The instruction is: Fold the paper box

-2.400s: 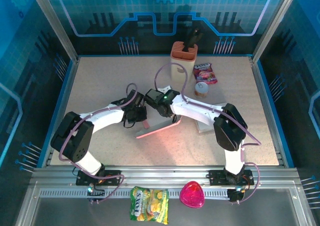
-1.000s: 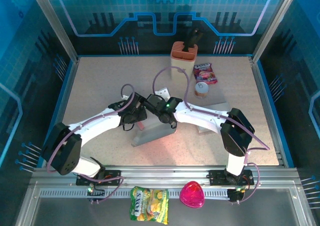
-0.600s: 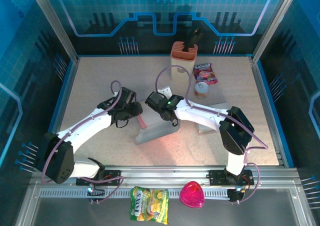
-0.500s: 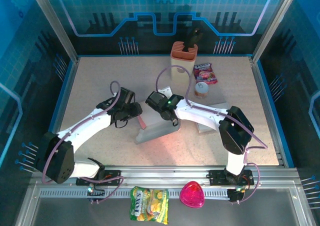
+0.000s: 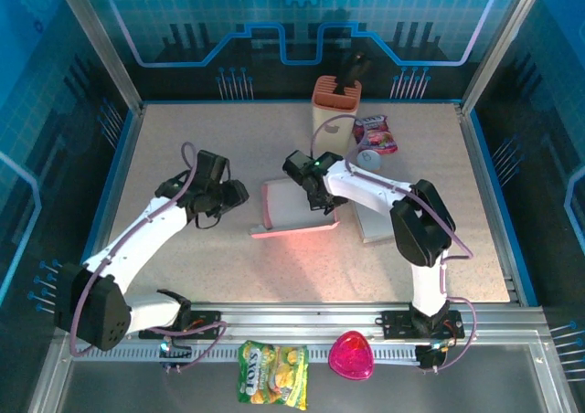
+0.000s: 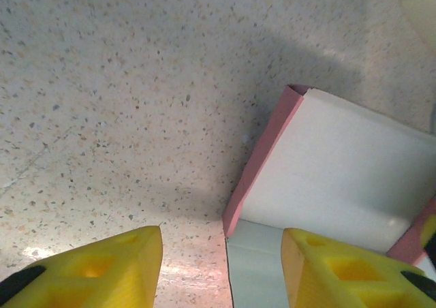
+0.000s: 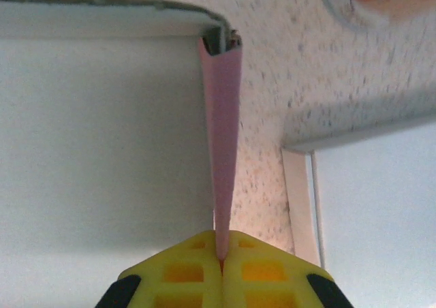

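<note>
Trouble loomed for the paper box point(image 5: 297, 210) at the centre of the table point(image 5: 164, 148): the right claw point(image 7: 221, 243), clamped on its thin pink flap point(image 7: 221, 131), could tear it if pulled hard, the left claw point(image 6: 221, 234) spread empty beside it

A flattened paper box point(image 5: 294, 216), white with a pink near edge, lies mid-bench point(image 5: 183, 139). The right end effector point(image 5: 317, 199) sits over the box's right part. The left end effector point(image 5: 236, 194) hangs just to its left, apart from it. Behind stand an orange-topped holder point(image 5: 335, 102) and a snack packet point(image 5: 375, 132).
</note>
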Controlling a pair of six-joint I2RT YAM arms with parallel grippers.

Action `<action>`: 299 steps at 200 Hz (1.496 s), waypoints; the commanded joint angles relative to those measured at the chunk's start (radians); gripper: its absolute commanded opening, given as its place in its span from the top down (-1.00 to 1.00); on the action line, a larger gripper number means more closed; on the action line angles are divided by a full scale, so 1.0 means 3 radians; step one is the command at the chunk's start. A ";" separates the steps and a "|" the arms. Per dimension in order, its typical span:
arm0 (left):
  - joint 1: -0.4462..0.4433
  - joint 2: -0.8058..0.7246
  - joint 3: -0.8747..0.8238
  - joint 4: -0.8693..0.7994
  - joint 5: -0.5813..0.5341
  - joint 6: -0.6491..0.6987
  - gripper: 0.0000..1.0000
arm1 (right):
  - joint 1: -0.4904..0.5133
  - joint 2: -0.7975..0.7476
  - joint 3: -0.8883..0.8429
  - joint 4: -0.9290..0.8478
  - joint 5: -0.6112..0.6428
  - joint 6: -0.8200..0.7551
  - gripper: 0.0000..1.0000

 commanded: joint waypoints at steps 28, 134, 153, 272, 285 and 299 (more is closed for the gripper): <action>0.0070 -0.0218 0.0043 -0.0432 0.0038 0.0078 0.02 | -0.0124 0.0154 0.0067 -0.0481 -0.0755 0.1181 1.00; 0.0008 -0.0638 -0.0800 0.0238 0.0986 -0.0236 0.23 | -0.0108 0.0466 0.0272 -0.0850 -0.1659 0.3073 1.00; -0.0029 -0.0589 -0.0975 0.0535 0.1122 -0.0400 0.23 | -0.0065 0.0511 0.0307 -0.0841 -0.1840 0.3254 1.00; -0.0092 0.0294 -0.0936 0.1515 0.1102 -0.0646 0.23 | -0.0004 -0.0110 -0.0177 -0.0186 -0.1913 0.2985 -0.16; -0.0092 0.0327 -0.0885 0.1485 0.1077 -0.0629 0.23 | -0.0034 -0.0256 -0.0145 -0.0199 -0.1774 0.2732 -0.24; -0.0092 0.0349 -0.0837 0.1469 0.1052 -0.0612 0.23 | -0.0053 -0.0432 -0.0098 -0.0176 -0.1572 0.2347 -0.25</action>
